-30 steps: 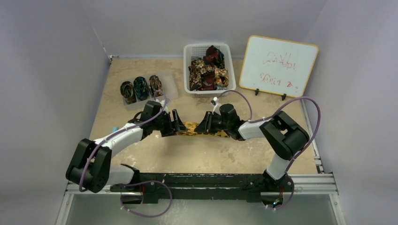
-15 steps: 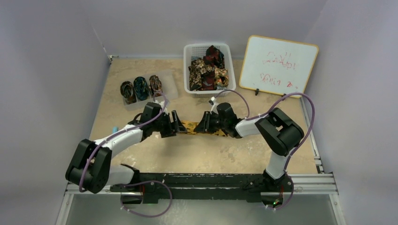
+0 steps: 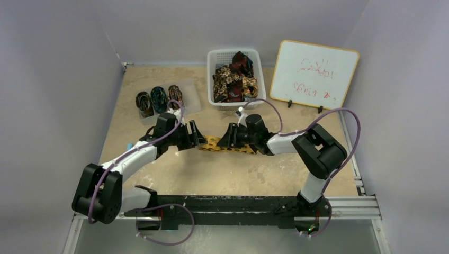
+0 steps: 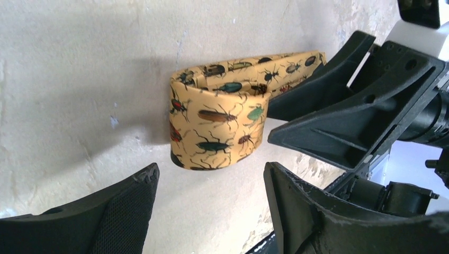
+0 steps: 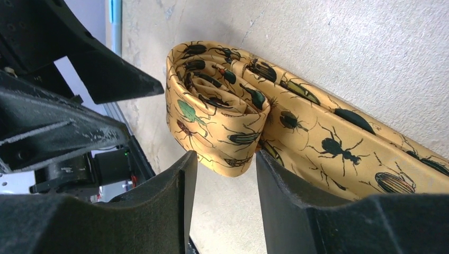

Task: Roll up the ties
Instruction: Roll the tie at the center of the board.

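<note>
1. Fingers (image 4: pixel 124 211) of left gripper (image 4: pixel 210 168) spread wide, nothing between them. The tips stop just short of the roll (image 4: pixel 217 124) and don't touch it.
2. Right gripper (image 5: pixel 226 159) is partly open, fingertips (image 5: pixel 185 174) sitting on either side of the roll's near edge. Cannot tell if they pinch it or only flank it.
3. Yellow tie (image 3: pixel 212 143) with a beetle print lies on the table (image 3: pixel 238 174) mid-scene, between the two grippers.
4. Its left end is wound into a loose, flattened roll standing on edge. The unrolled tail (image 5: pixel 339 143) runs flat to the right, under the right arm.
5. The grippers face each other across the roll, left one on its left, right one on its right over the tail.
6. White basket (image 3: pixel 211 58) at the back holds loose ties (image 3: pixel 233 82) in dark red, brown and gold.
7. Three rolled ties (image 3: pixel 159 99) stand side by side on a clear tray (image 3: pixel 193 98), back left.
8. Whiteboard (image 3: pixel 313 74) with red scribble stands right of the basket.
</note>
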Motion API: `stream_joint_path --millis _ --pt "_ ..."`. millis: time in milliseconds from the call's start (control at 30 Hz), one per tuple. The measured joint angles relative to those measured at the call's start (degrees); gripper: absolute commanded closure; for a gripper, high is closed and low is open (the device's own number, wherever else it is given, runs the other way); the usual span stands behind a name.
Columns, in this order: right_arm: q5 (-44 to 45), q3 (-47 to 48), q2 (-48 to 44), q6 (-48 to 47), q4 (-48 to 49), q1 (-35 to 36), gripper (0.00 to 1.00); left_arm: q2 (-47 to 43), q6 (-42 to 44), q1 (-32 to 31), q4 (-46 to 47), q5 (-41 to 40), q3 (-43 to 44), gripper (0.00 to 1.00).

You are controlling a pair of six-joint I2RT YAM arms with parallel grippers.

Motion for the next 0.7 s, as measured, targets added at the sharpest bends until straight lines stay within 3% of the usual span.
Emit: stream_joint_path --millis 367,700 --pt "-0.02 4.09 4.98 0.13 0.20 -0.55 0.62 8.70 5.66 6.43 6.51 8.70 0.92 0.29" --pt "-1.79 5.62 7.04 -0.55 0.31 -2.91 0.65 15.28 9.84 7.26 13.86 16.52 1.11 0.31"
